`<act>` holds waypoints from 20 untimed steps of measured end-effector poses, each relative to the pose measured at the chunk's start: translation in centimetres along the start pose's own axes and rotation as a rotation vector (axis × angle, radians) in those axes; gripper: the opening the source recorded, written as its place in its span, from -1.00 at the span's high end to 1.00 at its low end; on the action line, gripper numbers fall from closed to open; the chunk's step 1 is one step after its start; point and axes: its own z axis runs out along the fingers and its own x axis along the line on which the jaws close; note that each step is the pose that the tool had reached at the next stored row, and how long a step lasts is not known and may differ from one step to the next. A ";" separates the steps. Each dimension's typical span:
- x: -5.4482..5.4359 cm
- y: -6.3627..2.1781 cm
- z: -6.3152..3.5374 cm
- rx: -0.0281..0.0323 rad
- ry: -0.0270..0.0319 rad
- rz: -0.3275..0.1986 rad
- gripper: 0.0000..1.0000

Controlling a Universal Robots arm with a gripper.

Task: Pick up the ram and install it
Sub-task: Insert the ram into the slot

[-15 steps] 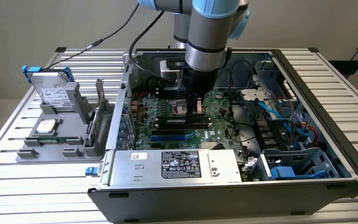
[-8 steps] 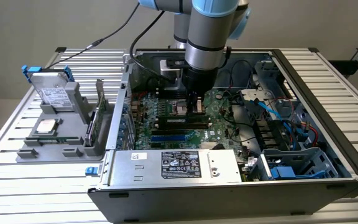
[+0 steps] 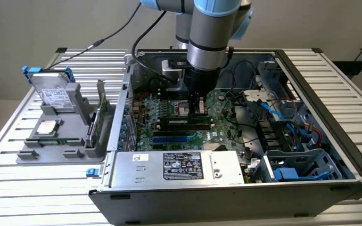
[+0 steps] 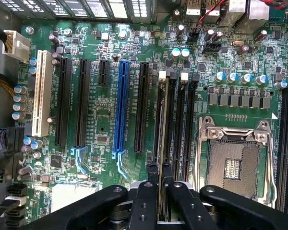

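The gripper (image 4: 160,170) is clamping both fingers shut on the ram (image 4: 161,120). The ram is standing on edge just beside the CPU socket (image 4: 235,163), running along the outermost of the black memory slots (image 4: 185,120) on the side away from the socket. I cannot tell whether its lower edge is touching the slot or hanging just above it.

The main risk is misalignment. If the stick is sitting slightly off the slot's line, or leaning toward the CPU socket, pressing could drive its edge onto the slot wall instead of into the channel, bending the board or making it slip between the fingers. One end could also go in before the other, leaving it half seated.

Farther from the socket, the white latch (image 4: 162,74) at the slot's far end could block that corner if it is not standing open. Beyond it, the capacitors (image 4: 180,52) are crowding the area, so a sideways skid could knock them.
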 end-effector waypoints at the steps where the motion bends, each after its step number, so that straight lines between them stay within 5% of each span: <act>1: 0.0 0.00 0.00 -0.0001 0.0014 -0.001 0.73; 20: -0.3 -0.01 0.19 -0.0012 0.0219 -0.002 0.73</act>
